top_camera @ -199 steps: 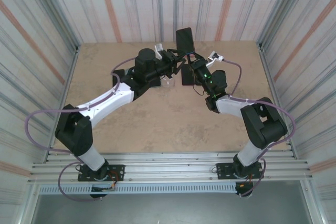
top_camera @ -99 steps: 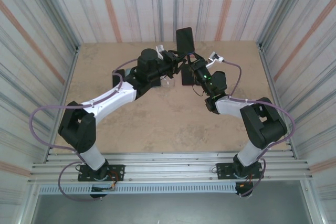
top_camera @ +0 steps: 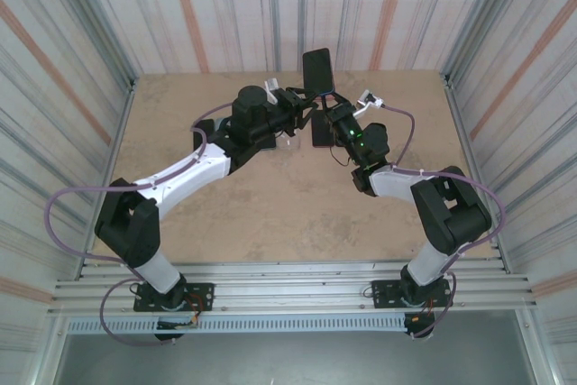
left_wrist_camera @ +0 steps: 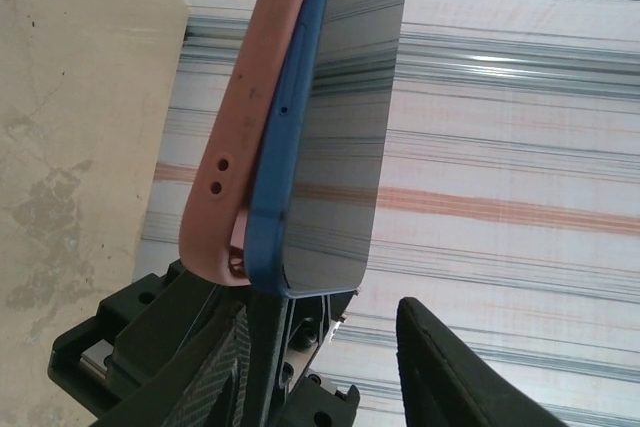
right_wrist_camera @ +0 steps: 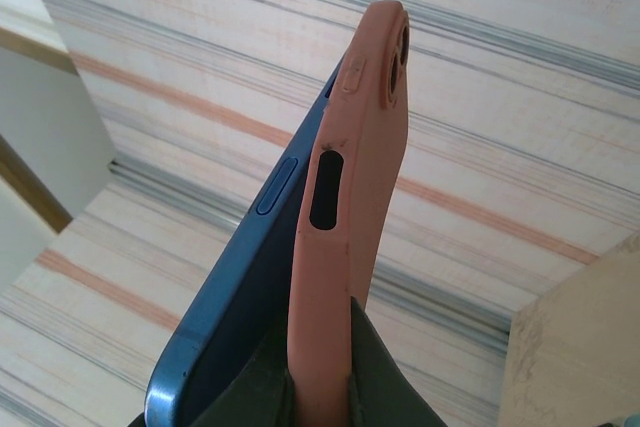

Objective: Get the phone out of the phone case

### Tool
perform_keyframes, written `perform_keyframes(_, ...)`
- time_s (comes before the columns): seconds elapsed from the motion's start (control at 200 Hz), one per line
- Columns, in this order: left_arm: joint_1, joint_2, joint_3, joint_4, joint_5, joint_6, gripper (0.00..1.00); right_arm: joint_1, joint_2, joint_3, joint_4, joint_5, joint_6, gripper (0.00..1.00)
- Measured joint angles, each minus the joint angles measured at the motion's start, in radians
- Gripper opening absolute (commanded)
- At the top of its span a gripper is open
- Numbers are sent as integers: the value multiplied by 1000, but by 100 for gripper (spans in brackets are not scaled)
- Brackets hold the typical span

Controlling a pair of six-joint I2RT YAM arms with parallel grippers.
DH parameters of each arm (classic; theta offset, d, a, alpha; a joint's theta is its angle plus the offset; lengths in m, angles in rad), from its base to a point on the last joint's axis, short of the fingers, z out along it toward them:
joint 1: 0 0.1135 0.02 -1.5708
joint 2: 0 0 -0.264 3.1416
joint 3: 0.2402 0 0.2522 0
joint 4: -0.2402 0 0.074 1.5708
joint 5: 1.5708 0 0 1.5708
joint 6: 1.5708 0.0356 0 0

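The phone (left_wrist_camera: 345, 117) looks glossy and smooth, the phone case (left_wrist_camera: 245, 127) matt and rubbery.

Blue phone (right_wrist_camera: 235, 297) partly free of salmon phone case (right_wrist_camera: 350, 207), case's lower end within right gripper (right_wrist_camera: 320, 392).

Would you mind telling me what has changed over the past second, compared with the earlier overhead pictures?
Very little. The left arm swayed slightly to the right and came back. The left gripper kept its fingers on either side of the phone. Nothing was grasped or released. The right gripper stays shut on the phone case, which is upright in the same spot.
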Motion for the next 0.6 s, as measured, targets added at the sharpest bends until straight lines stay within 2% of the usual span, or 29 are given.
perform_keyframes(0.291, 2, 0, 0, 19, 0, -18, 38, 0, 0, 0, 0, -4, 0, 0)
perform_keyframes(0.601, 15, 14, 0, 35, 0, -18, 39, 0, 0, 0, -2, -6, 0, 0)
